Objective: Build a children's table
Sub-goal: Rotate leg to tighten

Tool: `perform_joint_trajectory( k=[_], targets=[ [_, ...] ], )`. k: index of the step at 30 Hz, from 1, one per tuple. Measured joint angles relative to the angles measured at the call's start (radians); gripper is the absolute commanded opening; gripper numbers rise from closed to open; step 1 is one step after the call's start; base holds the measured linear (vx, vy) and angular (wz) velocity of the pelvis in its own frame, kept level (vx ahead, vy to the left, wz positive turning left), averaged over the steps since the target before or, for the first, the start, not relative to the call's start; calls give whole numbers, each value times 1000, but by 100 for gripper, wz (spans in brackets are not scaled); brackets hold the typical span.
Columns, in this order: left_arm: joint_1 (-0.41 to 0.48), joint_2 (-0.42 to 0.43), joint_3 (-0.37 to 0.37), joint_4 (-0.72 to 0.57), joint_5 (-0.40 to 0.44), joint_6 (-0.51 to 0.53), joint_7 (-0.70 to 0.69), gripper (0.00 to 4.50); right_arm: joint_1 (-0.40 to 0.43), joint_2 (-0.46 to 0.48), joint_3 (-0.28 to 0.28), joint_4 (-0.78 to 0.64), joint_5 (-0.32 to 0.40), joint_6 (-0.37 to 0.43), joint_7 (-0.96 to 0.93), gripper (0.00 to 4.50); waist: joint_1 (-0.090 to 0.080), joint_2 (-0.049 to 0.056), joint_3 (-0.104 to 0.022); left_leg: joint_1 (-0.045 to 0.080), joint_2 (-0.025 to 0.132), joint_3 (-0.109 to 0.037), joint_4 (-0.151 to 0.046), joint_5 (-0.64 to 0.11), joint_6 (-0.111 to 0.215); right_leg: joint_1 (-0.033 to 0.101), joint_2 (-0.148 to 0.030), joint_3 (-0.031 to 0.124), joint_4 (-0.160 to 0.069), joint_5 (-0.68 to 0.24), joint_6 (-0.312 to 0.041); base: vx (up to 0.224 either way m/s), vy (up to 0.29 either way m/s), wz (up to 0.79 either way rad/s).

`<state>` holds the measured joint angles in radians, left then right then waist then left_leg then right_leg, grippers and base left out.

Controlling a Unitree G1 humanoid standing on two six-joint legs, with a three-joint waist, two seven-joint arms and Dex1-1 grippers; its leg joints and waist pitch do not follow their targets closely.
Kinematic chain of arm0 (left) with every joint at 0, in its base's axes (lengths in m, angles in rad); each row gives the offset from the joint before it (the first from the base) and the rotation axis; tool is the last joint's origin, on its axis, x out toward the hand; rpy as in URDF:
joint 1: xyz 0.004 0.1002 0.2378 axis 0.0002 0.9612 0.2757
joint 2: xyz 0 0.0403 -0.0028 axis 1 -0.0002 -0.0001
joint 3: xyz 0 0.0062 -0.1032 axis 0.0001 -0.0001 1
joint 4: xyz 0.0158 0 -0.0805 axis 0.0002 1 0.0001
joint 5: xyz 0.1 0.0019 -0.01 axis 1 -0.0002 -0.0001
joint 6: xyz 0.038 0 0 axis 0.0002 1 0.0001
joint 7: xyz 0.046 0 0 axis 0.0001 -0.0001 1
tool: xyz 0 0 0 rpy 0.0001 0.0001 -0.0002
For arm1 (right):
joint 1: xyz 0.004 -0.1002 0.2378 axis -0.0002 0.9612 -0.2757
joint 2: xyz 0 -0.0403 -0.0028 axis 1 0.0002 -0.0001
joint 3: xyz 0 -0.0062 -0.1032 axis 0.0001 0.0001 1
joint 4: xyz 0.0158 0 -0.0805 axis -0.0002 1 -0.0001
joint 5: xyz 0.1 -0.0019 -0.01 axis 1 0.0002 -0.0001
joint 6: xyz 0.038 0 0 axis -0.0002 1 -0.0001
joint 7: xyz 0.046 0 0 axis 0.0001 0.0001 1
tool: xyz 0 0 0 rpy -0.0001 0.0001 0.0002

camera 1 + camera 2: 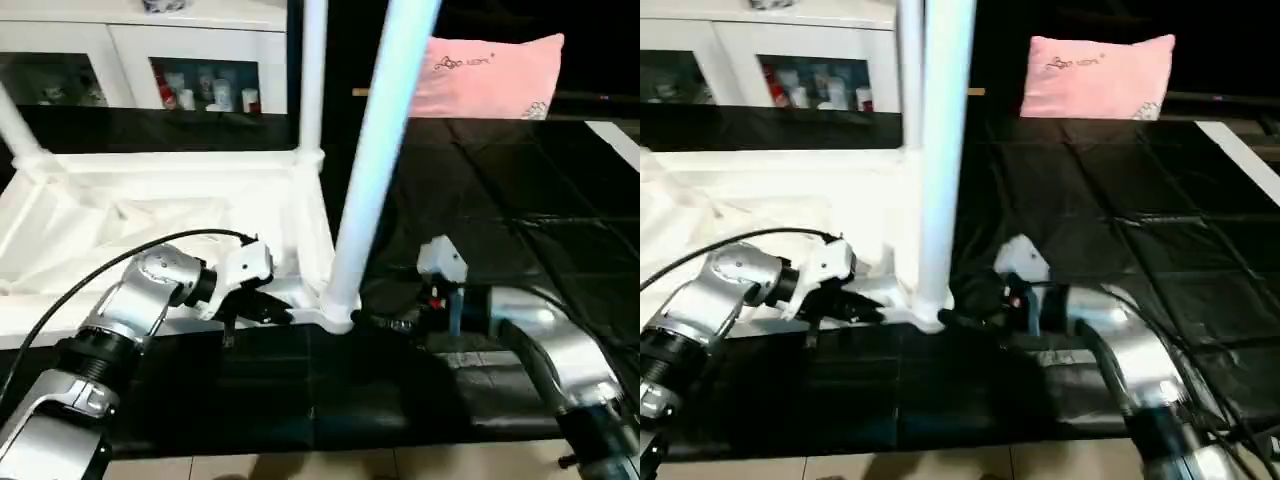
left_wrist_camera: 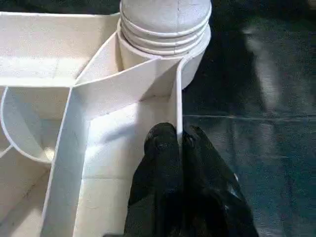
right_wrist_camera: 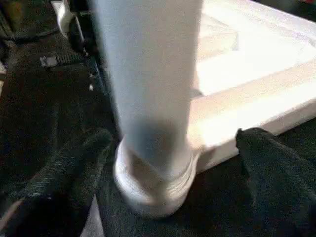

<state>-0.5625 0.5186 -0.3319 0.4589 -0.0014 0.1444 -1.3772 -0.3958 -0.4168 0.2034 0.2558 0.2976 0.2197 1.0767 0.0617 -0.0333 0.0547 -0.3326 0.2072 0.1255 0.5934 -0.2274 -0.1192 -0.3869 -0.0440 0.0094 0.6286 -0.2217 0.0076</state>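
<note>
Table top [image 1: 150, 215] is seen lying upside down on the black mat [image 1: 480, 230], ribbed underside facing up, so it's mid-build. Three legs are seen standing in corner sockets: the near leg [image 1: 375, 150] at the corner closest to the grippers, another leg [image 1: 313, 75] at the far corner behind it, and a third leg [image 1: 18, 125] at the far corner on the left side of the top. A fourth leg can't be made out, so that last corner is probably what's left, plus the flip upright.

Left gripper [image 2: 180, 136] is clamped shut on the thin rim wall of the top, right next to the near leg's socket [image 2: 165, 37]. Right gripper [image 3: 170, 148] is spread wide open, one finger on each side of the near leg's base, nothing grasped yet.

Pink pillow [image 1: 485, 75] and white cabinet [image 1: 150, 60] are parked well beyond the top.
</note>
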Motion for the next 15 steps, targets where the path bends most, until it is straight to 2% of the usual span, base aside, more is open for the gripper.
perform_joint_trajectory(
  k=[3,6,8,11,15],
  targets=[
    [2,1,-14,-14,2,-1,-10,0,-75,6,19,119,-2,-29,105,382,2,-1,0,0,0,1,0,1,2,0,-2,-1,1,0,0,0,0,0],
    [1,-2,-22,-17,5,-6,-18,0,-95,-1,43,164,-6,-32,178,370,10,-3,-1,-1,0,2,0,2,3,0,-4,-2,1,0,0,0,0,0],
    [-2,-4,-28,-17,6,-8,-20,0,-105,-4,62,193,-15,-34,217,338,14,-3,-1,-1,0,2,0,2,4,0,-5,-2,1,0,0,0,0,0],
    [-6,-8,-38,-17,6,-10,-30,0,-116,-5,79,223,-21,-44,251,322,26,-3,-1,-1,0,4,0,3,5,0,-7,-3,2,0,0,0,0,0],
    [-14,-9,-41,-16,9,-14,-37,0,-167,9,80,318,-35,-92,300,286,26,-4,-1,0,2,17,0,8,8,0,-12,-6,3,0,0,0,0,0]
  ],
)
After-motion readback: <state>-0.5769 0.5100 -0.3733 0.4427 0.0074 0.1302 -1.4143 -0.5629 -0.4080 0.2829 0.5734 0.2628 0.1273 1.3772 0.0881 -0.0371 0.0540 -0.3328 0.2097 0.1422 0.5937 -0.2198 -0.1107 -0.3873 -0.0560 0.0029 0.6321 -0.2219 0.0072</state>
